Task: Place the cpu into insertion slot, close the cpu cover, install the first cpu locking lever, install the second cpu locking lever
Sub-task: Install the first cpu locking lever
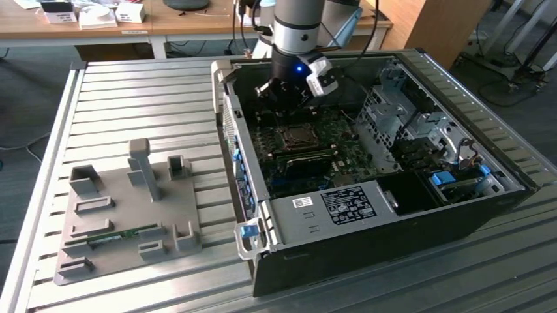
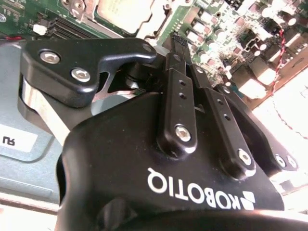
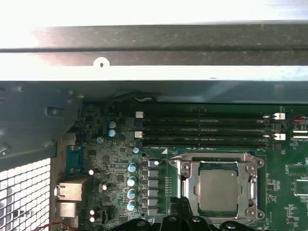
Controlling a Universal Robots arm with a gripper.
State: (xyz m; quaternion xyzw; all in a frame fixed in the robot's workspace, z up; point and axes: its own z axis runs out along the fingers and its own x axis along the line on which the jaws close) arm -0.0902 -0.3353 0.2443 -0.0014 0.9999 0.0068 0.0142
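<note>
cpu (image 3: 218, 187): likely light, stiff, fragile; grip by edges | under cpu cover (image 3: 216, 158) | hand (image 1: 278, 96): closed, empty, at cover's 10 to 11 o'clock in exterior view

Upper left of the exterior view: wooden desk (image 1: 130, 29) with small white boxes (image 1: 96, 16) on top. Below it, ribbed grey metal table (image 1: 130, 104) across most of the frame. Dark grey floor (image 1: 26, 98) at left edge; wooden panel (image 1: 435, 26) and loose cables (image 1: 513, 81) upper right.

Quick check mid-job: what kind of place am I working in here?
Probably a robotics lab or workshop: the arm works over an open PC case on a slatted metal table, with wooden desks behind.
</note>
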